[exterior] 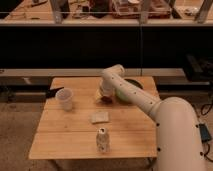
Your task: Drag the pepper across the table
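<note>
My gripper (105, 95) is down at the table top near the middle of the back half of the wooden table (65, 142). The white arm reaches in from the lower right. A small dark red object (98, 93), apparently the pepper, lies under the gripper and is partly hidden by it. A green object (123, 95) sits just to the right of the gripper, behind the arm.
A white cup (64, 98) stands at the back left. A flat tan sponge-like piece (99, 117) lies mid-table. A small can or bottle (102, 140) stands near the front edge. A dark bowl (133, 84) sits at the back right.
</note>
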You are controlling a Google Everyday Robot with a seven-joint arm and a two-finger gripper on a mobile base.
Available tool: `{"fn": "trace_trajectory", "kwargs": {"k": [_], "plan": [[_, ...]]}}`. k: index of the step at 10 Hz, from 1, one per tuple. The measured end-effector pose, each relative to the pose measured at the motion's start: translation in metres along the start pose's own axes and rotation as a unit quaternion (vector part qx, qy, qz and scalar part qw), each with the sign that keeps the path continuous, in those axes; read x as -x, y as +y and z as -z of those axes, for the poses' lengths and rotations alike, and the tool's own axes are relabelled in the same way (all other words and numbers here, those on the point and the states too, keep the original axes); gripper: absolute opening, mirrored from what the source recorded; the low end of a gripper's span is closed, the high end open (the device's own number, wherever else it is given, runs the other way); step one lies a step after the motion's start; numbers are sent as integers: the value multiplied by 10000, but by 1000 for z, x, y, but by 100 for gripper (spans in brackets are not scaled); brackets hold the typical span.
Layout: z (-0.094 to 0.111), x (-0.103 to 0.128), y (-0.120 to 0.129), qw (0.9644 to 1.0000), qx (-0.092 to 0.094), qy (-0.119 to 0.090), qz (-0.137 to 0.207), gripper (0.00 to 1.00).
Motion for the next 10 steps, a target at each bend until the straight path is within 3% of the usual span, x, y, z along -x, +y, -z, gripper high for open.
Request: {"fn": "trace_trajectory", "kwargs": {"k": [2,6,10], "plan": [[-2,2,-1,10000,-22,-15,-82,44],[-2,11,1,9997,-48,-61,-237,44],[11,27,-2,9994,-104,-19,-342,44]]}}
